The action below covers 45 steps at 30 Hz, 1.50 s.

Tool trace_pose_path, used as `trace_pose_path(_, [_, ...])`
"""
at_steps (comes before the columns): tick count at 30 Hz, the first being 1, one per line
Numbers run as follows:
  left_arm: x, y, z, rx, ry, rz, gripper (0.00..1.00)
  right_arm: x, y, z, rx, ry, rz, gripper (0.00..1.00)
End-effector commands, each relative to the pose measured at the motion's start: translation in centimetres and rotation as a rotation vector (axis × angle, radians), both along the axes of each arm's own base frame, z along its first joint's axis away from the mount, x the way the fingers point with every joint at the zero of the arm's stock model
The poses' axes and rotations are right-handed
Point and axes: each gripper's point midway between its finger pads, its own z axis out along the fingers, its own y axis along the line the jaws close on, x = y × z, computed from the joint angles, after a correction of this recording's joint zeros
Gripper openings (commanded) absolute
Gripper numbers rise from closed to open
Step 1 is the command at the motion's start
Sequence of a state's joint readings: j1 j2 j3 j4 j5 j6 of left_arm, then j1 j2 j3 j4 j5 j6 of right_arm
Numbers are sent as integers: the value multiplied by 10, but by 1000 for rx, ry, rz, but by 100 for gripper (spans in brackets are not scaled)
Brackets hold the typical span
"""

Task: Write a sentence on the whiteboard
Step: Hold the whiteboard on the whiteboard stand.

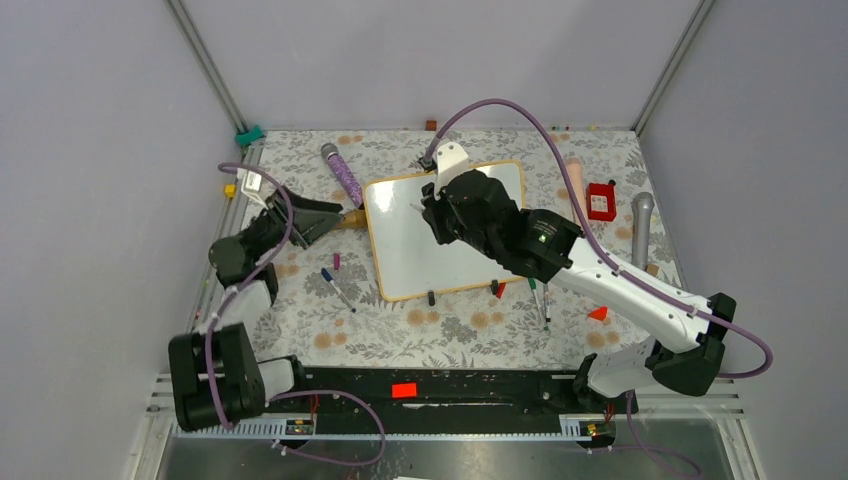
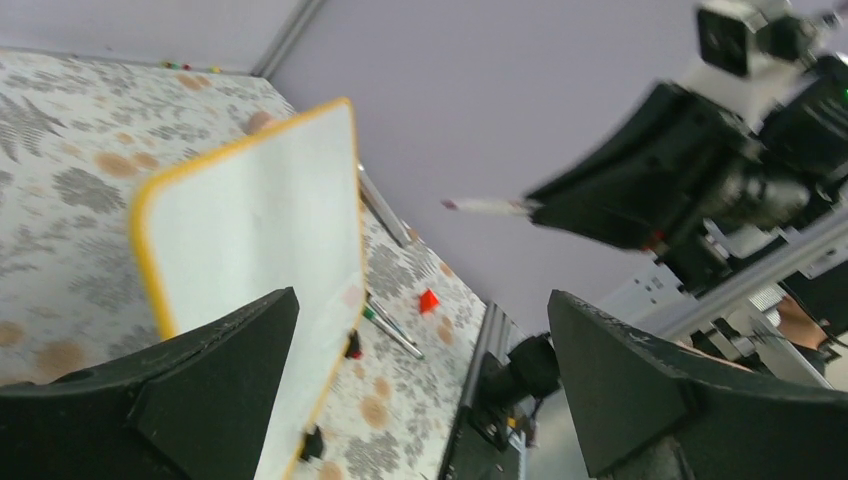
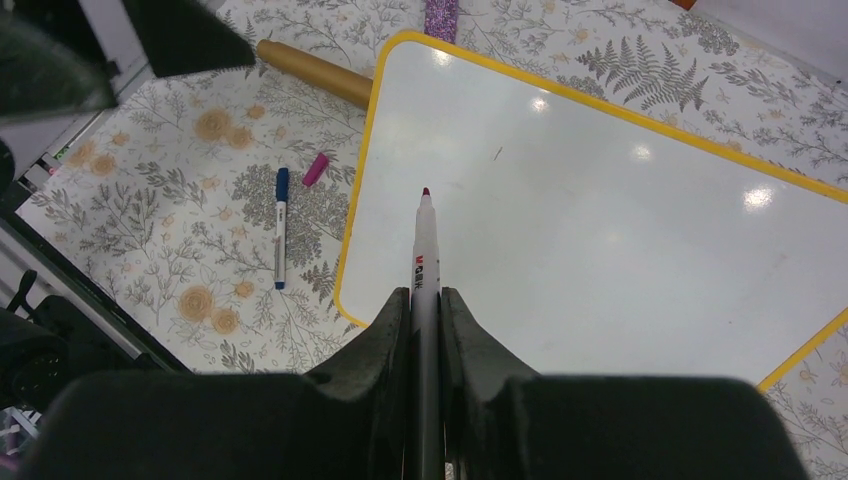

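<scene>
Lying on a floral-patterned table (image 1: 330, 330) walled in grey, one blank whiteboard (image 1: 420, 255) is seen; one marker (image 3: 424, 270) is clamped by the right gripper (image 3: 426, 310), the left gripper (image 2: 420, 330) gaping wide.

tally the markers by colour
red marker: 1
blue marker: 1
green marker: 1
total: 3
</scene>
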State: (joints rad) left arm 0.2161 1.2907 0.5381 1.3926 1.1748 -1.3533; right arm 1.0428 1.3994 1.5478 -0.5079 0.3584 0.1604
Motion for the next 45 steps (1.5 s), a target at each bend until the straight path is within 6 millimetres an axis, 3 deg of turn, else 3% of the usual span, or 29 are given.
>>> trace_pose_path(1, [-51, -9, 0, -65, 24, -1, 99, 1, 1, 28, 65, -67, 0, 0])
trace_pose_path(5, [-77, -17, -15, -111, 127, -50, 99, -1, -1, 27, 63, -67, 4, 0])
trace_pose_path(9, [-96, -28, -20, -61, 92, -117, 99, -3, -2, 29, 68, -68, 15, 0])
trace_pose_path(27, [-97, -34, -23, -74, 124, -146, 99, -13, -19, 19, 92, -33, -12, 0])
trace_pose_path(35, [-86, -33, -22, -83, 130, -129, 99, -12, -27, 27, 78, -63, -25, 0])
trace_pose_path(38, [-70, -32, -29, -20, 172, -142, 99, -11, -31, 27, 74, -68, -39, 0])
trace_pose_path(41, [-56, -28, -17, 30, 109, -124, 99, -12, -30, 24, 79, -60, -39, 0])
trace_pose_path(45, [-25, -18, -21, 144, 131, -85, 99, -12, -24, 18, 86, -41, -34, 0])
